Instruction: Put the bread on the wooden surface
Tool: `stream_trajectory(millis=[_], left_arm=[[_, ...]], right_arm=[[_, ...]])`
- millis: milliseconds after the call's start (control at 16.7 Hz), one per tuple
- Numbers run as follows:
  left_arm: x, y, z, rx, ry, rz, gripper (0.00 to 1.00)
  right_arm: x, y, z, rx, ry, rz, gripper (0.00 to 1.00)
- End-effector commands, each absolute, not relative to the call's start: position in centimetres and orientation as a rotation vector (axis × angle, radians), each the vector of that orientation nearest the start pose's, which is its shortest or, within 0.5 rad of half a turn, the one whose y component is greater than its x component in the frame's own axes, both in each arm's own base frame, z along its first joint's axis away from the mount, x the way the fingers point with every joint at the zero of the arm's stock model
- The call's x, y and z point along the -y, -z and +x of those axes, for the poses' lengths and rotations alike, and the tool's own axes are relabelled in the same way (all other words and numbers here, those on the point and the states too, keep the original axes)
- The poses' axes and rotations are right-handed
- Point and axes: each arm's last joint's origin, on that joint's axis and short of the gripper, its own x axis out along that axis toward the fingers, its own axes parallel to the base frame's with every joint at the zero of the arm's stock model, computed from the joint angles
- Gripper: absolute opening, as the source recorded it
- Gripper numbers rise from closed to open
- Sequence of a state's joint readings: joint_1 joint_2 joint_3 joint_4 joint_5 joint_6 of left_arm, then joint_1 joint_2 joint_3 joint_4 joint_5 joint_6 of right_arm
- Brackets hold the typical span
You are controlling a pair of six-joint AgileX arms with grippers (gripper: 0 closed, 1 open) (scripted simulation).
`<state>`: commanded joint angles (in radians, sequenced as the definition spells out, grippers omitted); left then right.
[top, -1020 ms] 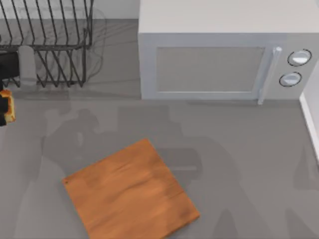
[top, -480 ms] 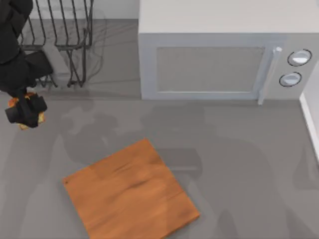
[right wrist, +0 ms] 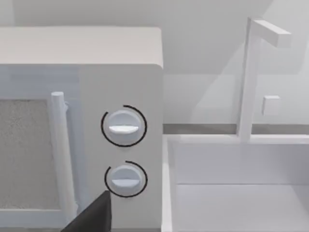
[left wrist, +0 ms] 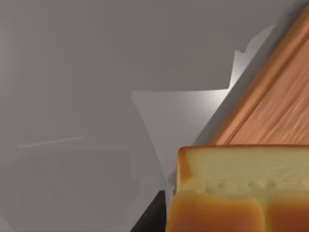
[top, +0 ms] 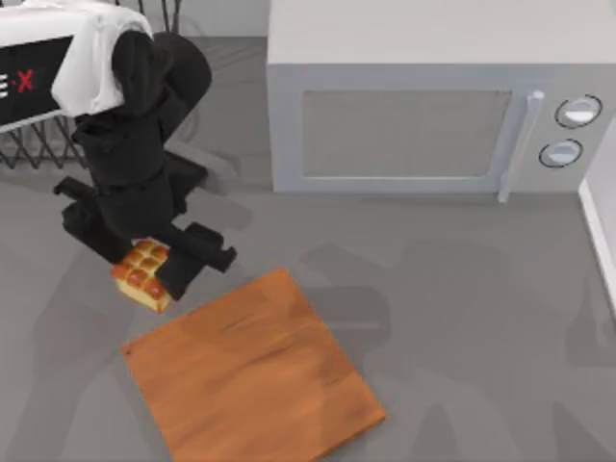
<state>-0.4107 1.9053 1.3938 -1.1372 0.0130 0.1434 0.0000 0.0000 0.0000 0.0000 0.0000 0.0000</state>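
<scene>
**Currently: left arm holding bread short of the board**

Presently, in the top view, the left arm is reaching in from the table's 10 o'clock corner, its white sleeve passing over the wire rack [top: 29, 144] and its black forearm angling down toward 5 o'clock. The left gripper [top: 154, 265] is sitting at the end of that reach, its dark fingers [top: 197, 252] closed around the bread [top: 142, 274]. The bread is showing a glossy orange-brown bumpy top and a pale yellow side, and it is being held over the grey countertop [top: 462, 318], just beside the upper left edge of the wooden surface [top: 252, 371], toward its 10 o'clock side. The bread is not overlapping that edge when seen from above.

From the left wrist view, the bread [left wrist: 241, 188] is appearing close to the camera, with the edge of the wooden surface [left wrist: 275, 101] running diagonally beside it and bare countertop alongside.

The wooden surface is lying flat, rotated so its corners are pointing roughly toward 12, 3, 6 and 9 o'clock. The microwave [top: 433, 115] is standing at the table's 12 to 2 o'clock side, well apart from the board.

The right wrist view is facing the microwave's two dials [right wrist: 124, 126], with a dark part of the right gripper [right wrist: 94, 217] at the picture's edge; its finger state cannot be told.
</scene>
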Motion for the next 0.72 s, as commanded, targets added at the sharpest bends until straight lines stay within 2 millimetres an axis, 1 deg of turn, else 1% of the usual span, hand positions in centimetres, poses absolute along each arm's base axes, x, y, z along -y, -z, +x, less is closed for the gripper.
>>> stream_trajectory(millis=[180, 360, 540, 720], left_arm=[[16.7, -17.8, 29.5, -1.639, 0.252, 0.274, 0.00], [19.1, -17.8, 27.2, -1.628, 0.115, 0.145, 0.00], [20.7, -18.1, 25.4, -1.598, 0.043, 0.058, 0.00], [21.4, -18.4, 24.4, -1.576, 0.019, 0.014, 0.00]], right_arm=[[0.1, -16.0, 10.6, 0.000, 0.000, 0.000, 1.00], [0.1, -16.0, 10.6, 0.000, 0.000, 0.000, 1.00], [0.1, -16.0, 10.6, 0.000, 0.000, 0.000, 1.00], [0.1, -16.0, 10.6, 0.000, 0.000, 0.000, 1.00]])
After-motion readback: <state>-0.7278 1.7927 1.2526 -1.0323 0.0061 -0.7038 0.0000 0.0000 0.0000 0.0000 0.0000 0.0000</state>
